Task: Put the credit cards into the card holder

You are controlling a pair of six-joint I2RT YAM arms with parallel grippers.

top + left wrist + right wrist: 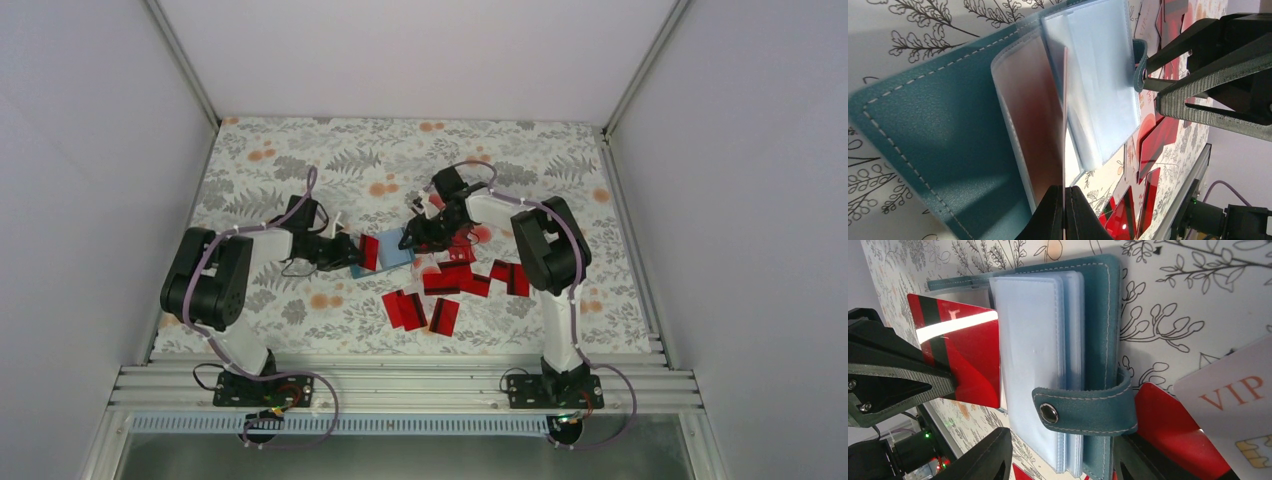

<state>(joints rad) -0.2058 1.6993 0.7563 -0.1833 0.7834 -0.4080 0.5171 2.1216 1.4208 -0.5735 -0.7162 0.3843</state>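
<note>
The teal card holder (392,250) lies open on the floral table, its clear sleeves (1098,85) fanned up and its snap strap (1083,410) curling over them. My left gripper (1064,202) is shut on one red credit card (968,360), which stands on edge at the left side of the sleeves. My right gripper (1063,460) is open. Its fingers (985,455) straddle the near end of the sleeves and cover without clearly touching them. Several loose red credit cards (450,280) lie to the right of and in front of the holder.
A white VIP card (1233,405) and a red card (1168,430) lie just beyond the holder on the right gripper's side. The two grippers face each other closely across the holder. White walls ring the table, and a metal rail (400,385) runs along its near edge.
</note>
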